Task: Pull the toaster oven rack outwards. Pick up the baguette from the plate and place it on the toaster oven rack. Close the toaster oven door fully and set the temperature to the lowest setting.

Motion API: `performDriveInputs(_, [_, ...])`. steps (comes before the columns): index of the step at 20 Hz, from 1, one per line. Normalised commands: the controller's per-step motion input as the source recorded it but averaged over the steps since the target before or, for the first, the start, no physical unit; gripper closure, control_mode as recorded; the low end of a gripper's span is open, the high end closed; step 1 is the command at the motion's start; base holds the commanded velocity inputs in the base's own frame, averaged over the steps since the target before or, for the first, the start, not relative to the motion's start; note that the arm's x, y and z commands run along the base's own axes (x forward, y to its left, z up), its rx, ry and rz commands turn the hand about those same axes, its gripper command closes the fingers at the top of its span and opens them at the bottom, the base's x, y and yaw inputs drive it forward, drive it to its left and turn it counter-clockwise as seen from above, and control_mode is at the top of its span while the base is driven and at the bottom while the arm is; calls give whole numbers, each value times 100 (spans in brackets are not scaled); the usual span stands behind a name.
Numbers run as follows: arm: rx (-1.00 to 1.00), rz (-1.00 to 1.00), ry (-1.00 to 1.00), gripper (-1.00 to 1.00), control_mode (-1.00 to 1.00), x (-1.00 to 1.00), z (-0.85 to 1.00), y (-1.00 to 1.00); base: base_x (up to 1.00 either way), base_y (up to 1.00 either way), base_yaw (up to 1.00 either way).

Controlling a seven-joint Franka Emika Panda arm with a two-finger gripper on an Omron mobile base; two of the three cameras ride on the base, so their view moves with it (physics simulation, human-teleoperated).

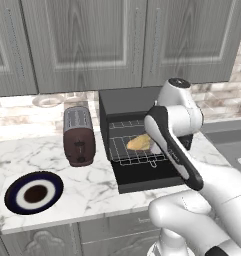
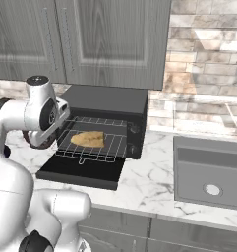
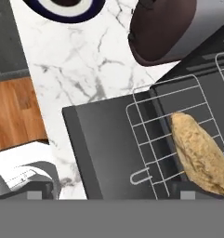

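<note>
The black toaster oven [image 1: 127, 100] stands at the back of the counter with its door [image 1: 147, 177] folded down flat. The silver wire rack [image 1: 129, 152] is slid out over the door, its small front loop [image 3: 142, 175] showing. The golden baguette [image 1: 140, 143] lies on the rack, seen closely in the hand view as baguette [image 3: 199, 153]. My gripper [image 3: 115, 189] hovers above the door and rack front, open, its fingertips [image 3: 39, 190] set wide apart with nothing between them. The navy plate [image 1: 12, 192] sits bare at the front left.
A maroon-and-silver slot toaster [image 1: 78, 135] stands just left of the oven. The control strip [image 2: 135, 138] is on the oven's right side. A steel sink [image 2: 208, 172] is sunk into the counter to the right. Wood floor [image 3: 16, 111] lies beyond the counter's front edge.
</note>
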Motion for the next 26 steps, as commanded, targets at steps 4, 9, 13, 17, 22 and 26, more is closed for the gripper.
performDriveInputs(4, [0, -40, 0, -100, -100, -47, -1, -16, 0, 0, 0])
performDriveInputs(9, [0, -49, 0, -100, -100, -11, -3, -27, 0, 0, 0])
performDriveInputs(13, [0, -49, 0, -100, -100, 0, 0, -22, 0, 0, 0])
performDriveInputs(17, [0, -39, 0, -100, -100, 3, 0, -17, 0, 0, 0])
performDriveInputs(22, [4, -26, 2, -100, -100, 16, -9, -10, 0, 0, 0])
performDriveInputs(26, [9, -17, 9, -100, -100, 17, -29, 0, 0, 0, 0])
